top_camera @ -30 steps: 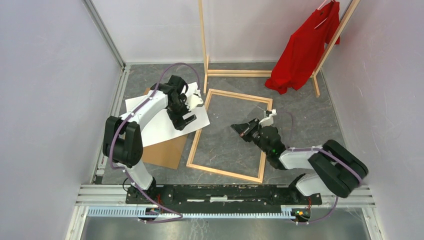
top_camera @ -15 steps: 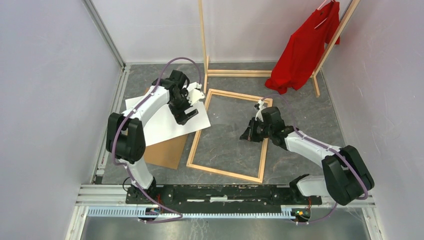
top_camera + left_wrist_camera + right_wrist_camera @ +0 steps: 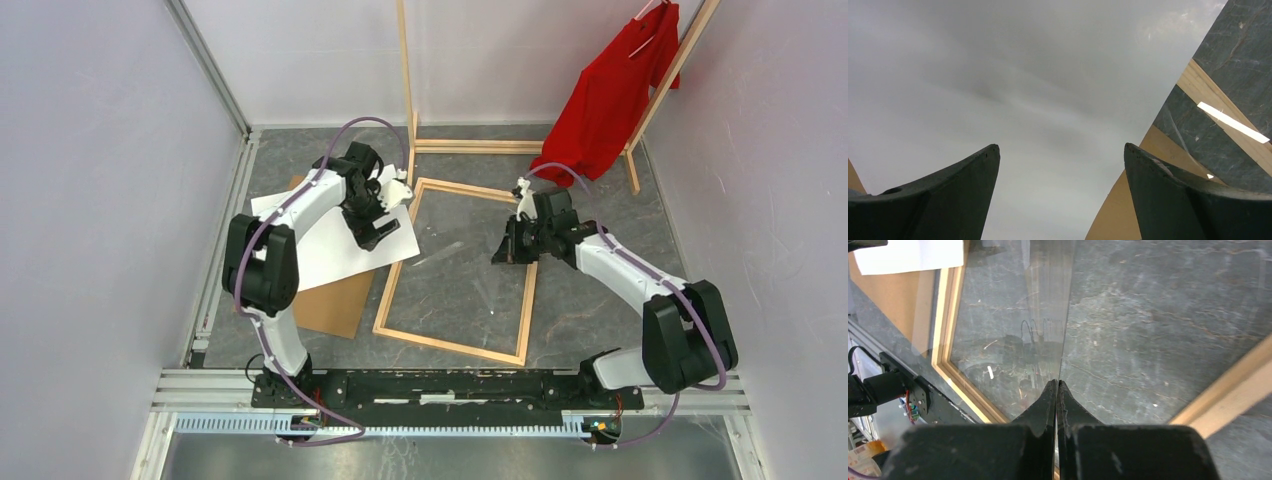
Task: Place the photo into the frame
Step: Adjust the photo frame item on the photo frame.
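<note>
The photo (image 3: 320, 235) lies white side up left of the frame (image 3: 455, 345), its right corner over the frame's left rail. My left gripper (image 3: 372, 232) hovers open just above that corner; in the left wrist view white paper (image 3: 1038, 75) and a bit of brown board lie between its fingers (image 3: 1060, 147), with the wooden rail (image 3: 1120, 210) to the right. Inside the frame near its right rail, my right gripper (image 3: 505, 250) is shut on the edge of a thin clear pane (image 3: 1013, 315), seen edge-on between the fingertips (image 3: 1057, 381). The printed side is hidden.
A brown cardboard backing board (image 3: 335, 300) lies partly under the photo. A wooden clothes rack with a red shirt (image 3: 610, 90) stands at the back right, its base bar (image 3: 480, 146) just behind the frame. Walls close in both sides.
My right gripper has swung from the frame's middle toward its right rail and turned, still shut on the pane. The left gripper has shifted slightly back and right over the photo.
</note>
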`<action>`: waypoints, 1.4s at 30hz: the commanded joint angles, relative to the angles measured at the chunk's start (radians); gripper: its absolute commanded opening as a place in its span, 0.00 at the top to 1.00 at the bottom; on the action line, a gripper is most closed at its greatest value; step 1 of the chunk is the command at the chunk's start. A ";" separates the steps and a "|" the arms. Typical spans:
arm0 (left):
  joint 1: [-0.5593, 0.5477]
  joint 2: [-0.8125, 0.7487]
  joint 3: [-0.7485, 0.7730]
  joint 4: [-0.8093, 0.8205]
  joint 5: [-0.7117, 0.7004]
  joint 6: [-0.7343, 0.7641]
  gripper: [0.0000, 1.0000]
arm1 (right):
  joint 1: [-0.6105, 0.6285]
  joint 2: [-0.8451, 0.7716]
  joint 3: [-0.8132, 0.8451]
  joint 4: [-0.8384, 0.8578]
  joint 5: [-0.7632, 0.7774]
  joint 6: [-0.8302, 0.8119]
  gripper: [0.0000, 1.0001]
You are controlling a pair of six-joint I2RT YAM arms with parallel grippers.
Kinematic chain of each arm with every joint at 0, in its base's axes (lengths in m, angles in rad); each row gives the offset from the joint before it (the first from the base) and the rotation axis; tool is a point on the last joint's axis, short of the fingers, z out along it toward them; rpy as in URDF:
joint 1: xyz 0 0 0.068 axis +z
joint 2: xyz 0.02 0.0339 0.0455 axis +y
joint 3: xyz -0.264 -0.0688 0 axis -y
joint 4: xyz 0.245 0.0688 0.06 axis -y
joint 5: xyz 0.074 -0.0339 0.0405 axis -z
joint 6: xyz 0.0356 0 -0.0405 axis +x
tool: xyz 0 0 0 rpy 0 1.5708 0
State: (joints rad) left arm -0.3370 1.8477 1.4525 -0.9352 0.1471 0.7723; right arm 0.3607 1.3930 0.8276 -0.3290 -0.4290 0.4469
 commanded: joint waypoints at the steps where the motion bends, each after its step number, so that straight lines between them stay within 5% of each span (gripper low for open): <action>1: -0.008 0.033 0.024 0.033 0.026 -0.004 0.00 | -0.058 0.003 0.038 -0.055 0.008 -0.065 1.00; 42: -0.019 0.045 0.029 0.098 0.006 -0.023 0.00 | -0.142 0.149 0.242 -0.266 0.133 -0.227 1.00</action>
State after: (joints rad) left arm -0.3511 1.8874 1.4525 -0.8574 0.1585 0.7719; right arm 0.2260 1.5341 1.0344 -0.5968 -0.3023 0.2409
